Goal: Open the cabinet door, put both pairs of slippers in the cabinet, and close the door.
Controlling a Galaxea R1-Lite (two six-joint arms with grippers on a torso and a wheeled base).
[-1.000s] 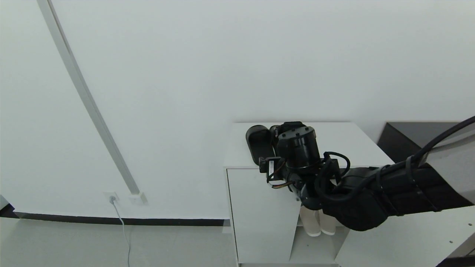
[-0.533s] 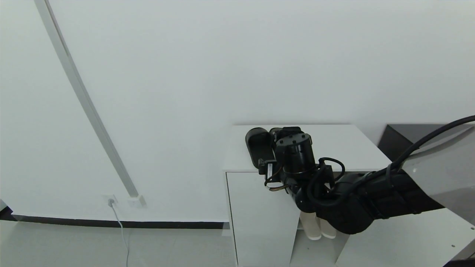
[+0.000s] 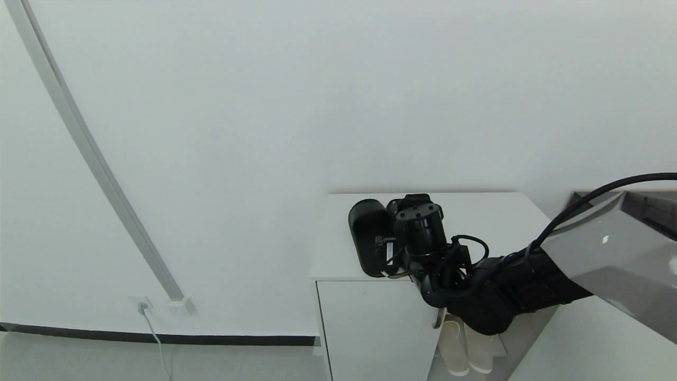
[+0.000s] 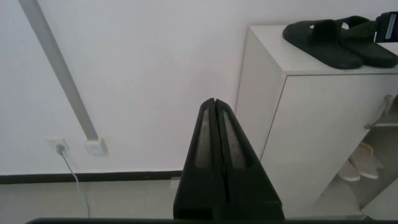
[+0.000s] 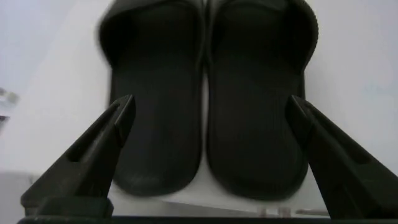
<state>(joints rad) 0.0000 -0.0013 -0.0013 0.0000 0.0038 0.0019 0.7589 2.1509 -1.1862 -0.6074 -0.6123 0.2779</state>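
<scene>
Door stands swung wide on the cabinet, so the opening step looks done; the pale slippers sit inside on a low shelf, so I'd call that pair stowed. That leaves the black slippers, and they're up on the cabinet top, side by side, toward its left side with one end close to the front edge.

The right gripper is over them, jaws spread wide, one tip outside each slipper, nothing clamped yet; whether the tips touch the top I can't tell. The left gripper hangs out to the cabinet's left, jaws pressed together and empty.

So by my reckoning we're about halfway; to come are the squeeze on the black pair, the trip down into the opening, then the door.

Room to move: the front edge is right there, so the pair could come off forward; the wall closes off the back; the open door bounds the right side; the pale pair already takes part of that shelf; the floor to the left lies open.
</scene>
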